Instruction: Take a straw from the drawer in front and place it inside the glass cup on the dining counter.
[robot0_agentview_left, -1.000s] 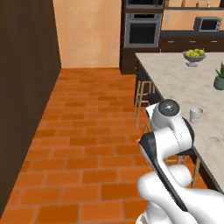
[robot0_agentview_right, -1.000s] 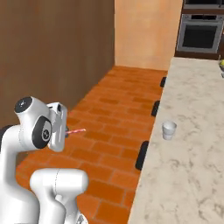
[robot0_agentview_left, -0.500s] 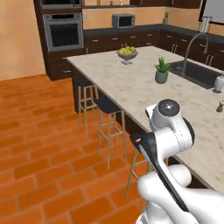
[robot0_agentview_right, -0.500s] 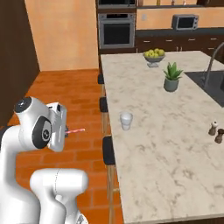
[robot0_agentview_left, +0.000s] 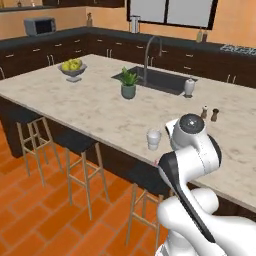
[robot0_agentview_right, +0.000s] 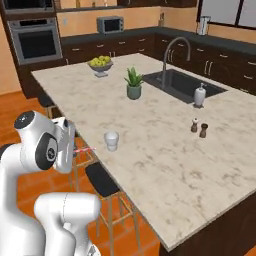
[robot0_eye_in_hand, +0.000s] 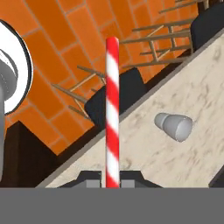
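My gripper is shut on the lower end of the red-and-white striped straw, which runs straight away from the fingers. From the right base, the straw pokes out sideways from the gripper, just short of the dining counter edge. The small whitish glass cup stands upright near that edge, a short way beyond the straw's tip. In the left base view the glass cup sits just left of my arm on the dining counter. The glass cup lies right of the straw in the hand view. The drawer is out of view.
Dark stools stand along the counter's near edge. On the top are a potted plant, a fruit bowl, two shakers, a white bottle and the inset sink with its faucet.
The whole picture has swung round from the brick floor and oven to the island counter, so the cameras moved. The straw stays gripped; the cup now sits close ahead.
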